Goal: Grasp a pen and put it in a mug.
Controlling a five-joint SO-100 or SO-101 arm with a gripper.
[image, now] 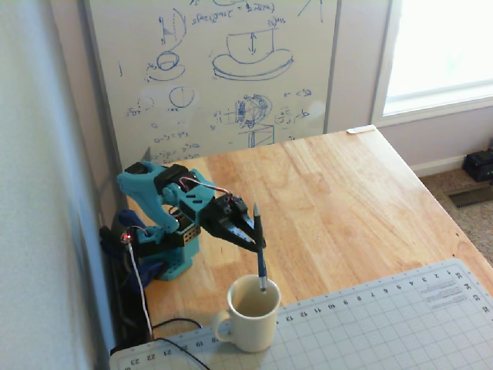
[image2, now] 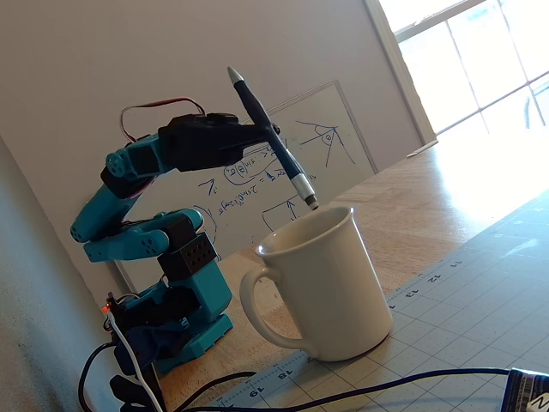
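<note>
The cream-white mug (image: 250, 314) stands at the mat's far edge, with its handle to the left in both fixed views; it also shows in a fixed view (image2: 326, 287). My black gripper (image: 256, 240) on the teal arm is shut on the dark pen (image: 261, 266), which it holds nearly upright. The pen's lower, lighter tip is at the mug's mouth, just above or just inside the rim. In a fixed view the pen (image2: 293, 174) tilts, its tip hanging just over the mug's rim, and the gripper (image2: 273, 137) holds it at mid-length.
The arm's teal base (image: 173, 250) stands at the left edge of the wooden table (image: 347, 193). A gridded cutting mat (image: 370, 324) covers the near part. A whiteboard (image: 223, 69) leans at the back. Cables (image: 142, 297) run near the base.
</note>
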